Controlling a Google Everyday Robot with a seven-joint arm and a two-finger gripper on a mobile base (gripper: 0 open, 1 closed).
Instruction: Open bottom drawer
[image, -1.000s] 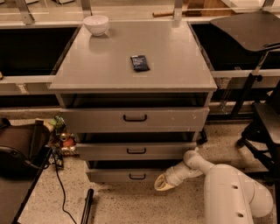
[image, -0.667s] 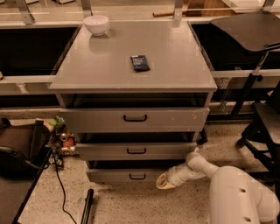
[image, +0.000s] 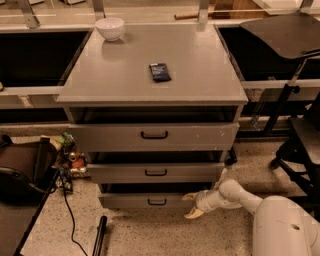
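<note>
1. A grey cabinet (image: 150, 55) of three drawers is shown from above and in front.
2. A white robot arm (image: 250, 199) is stretched in low from the right, near the floor, as suits the lowest drawer.
3. The bottom drawer (image: 125, 201), lowest of the three, seems not yet pulled out.
4. The gripper (image: 191, 205) is held at that drawer's right end, fingers spread, nothing grasped.
5. The small black loop handle (image: 157, 202) is left untouched, a little left of the gripper; a leftward shift is likely needed.

A white bowl (image: 110, 27) stands at the upper left of the frame; a dark packet (image: 160, 72) lies above centre. The gripper (image: 190, 205) is low, right of centre.
</note>
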